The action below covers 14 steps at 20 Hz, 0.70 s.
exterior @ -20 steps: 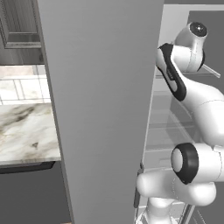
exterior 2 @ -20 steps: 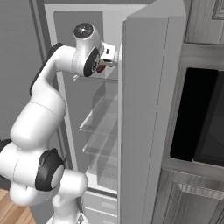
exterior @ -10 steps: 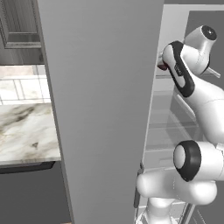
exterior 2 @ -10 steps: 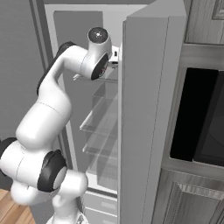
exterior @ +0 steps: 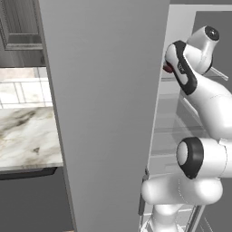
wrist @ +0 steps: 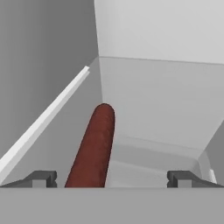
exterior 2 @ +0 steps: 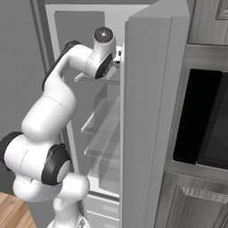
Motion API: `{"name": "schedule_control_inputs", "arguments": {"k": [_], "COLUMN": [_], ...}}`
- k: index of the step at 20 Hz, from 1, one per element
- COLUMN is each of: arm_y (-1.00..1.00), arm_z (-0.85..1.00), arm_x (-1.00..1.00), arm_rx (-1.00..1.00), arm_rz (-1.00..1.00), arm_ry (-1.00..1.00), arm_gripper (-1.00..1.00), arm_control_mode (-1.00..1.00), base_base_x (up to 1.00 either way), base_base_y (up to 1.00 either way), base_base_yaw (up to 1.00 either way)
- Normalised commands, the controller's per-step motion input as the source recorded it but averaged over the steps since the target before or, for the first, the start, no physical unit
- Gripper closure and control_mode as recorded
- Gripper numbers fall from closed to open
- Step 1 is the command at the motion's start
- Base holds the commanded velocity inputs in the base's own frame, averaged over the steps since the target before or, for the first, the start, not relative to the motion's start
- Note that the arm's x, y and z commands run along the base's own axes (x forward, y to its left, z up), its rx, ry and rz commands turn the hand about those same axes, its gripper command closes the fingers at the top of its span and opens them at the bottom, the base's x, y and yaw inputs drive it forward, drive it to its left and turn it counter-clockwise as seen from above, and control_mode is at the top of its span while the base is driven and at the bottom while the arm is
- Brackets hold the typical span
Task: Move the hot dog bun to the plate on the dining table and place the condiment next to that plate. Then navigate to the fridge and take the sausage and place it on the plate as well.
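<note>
Fridge shelf: sausage between spread fingers, nearer left one.

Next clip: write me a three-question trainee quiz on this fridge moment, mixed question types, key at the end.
1. True or false: the gripper is shut on the sausage.
2. In the hand view, the sausage lies nearer which fingertip? A) left B) right C) beyond both
3. Fill in: the arm reaches into the open ____, at its top glass shelf.

Key: 1 false, the jaws stand open with the sausage between them, ungripped; 2 A; 3 fridge.
</note>
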Motion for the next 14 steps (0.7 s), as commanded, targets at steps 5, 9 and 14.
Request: {"name": "schedule_control_inputs", "arguments": {"k": [5, 9, 14], "arm_y": [0.00, 0.00, 0.00], "arm_z": [-0.03, -0.14, -0.23], "arm_x": [0.27, 0.29, 0.21], "arm_rx": [0.00, -0.01, -0.03], "arm_rz": [0.00, 0.00, 0.02], "arm_ry": [0.00, 0.00, 0.00], "arm_gripper": [-1.00, -1.00, -1.00], "arm_control_mode": [-1.00, -1.00, -1.00], "base_base_x": [0.00, 0.00, 0.00], "base_base_y": [0.00, 0.00, 0.00], "base_base_yaw": [0.00, 0.00, 0.00]}}
